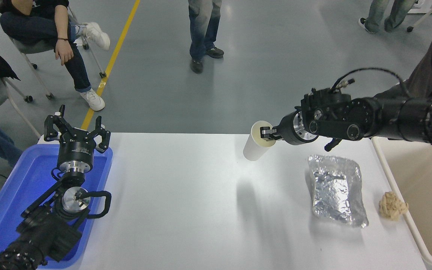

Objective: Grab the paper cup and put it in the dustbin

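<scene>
White paper cup [256, 144] pinched at rim by R tool [267, 135].

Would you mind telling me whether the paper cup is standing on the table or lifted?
Lifted: the paper cup hangs tilted from the right gripper, pinched at its rim, its shadow apart on the table.

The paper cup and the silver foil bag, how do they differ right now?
The paper cup is plain matte white and smooth; the foil bag is shiny silver and crinkled. The cup is held by its rim in the right gripper, tilted and lifted off the table; the bag lies flat and untouched. The bag looks clearly larger than the cup. Both are on the side near the dustbin.
</scene>
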Controlling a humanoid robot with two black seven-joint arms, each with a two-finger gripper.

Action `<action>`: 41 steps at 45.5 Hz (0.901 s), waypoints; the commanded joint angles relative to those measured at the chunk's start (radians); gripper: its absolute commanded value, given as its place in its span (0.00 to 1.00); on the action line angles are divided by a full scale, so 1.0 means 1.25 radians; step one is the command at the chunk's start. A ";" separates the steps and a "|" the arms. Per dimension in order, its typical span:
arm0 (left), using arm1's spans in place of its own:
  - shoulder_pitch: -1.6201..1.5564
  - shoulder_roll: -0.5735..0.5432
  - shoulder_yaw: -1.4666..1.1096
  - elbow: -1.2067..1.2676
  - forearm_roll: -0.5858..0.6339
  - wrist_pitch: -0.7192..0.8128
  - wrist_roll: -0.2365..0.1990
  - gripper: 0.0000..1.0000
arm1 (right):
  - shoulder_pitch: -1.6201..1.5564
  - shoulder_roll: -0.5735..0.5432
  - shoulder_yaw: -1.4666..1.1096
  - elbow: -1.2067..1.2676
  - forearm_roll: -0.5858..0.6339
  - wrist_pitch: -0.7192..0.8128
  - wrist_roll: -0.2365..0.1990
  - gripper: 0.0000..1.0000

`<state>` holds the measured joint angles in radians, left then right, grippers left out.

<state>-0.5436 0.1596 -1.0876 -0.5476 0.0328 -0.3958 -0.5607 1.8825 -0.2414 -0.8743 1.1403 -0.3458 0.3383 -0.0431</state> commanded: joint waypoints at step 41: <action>0.000 0.000 0.000 0.000 0.000 0.000 -0.001 0.99 | 0.427 -0.132 -0.263 0.162 -0.005 0.221 0.000 0.00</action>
<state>-0.5428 0.1596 -1.0876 -0.5476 0.0337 -0.3958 -0.5600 2.4138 -0.3098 -1.1216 1.3462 -0.2782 0.6023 -0.0464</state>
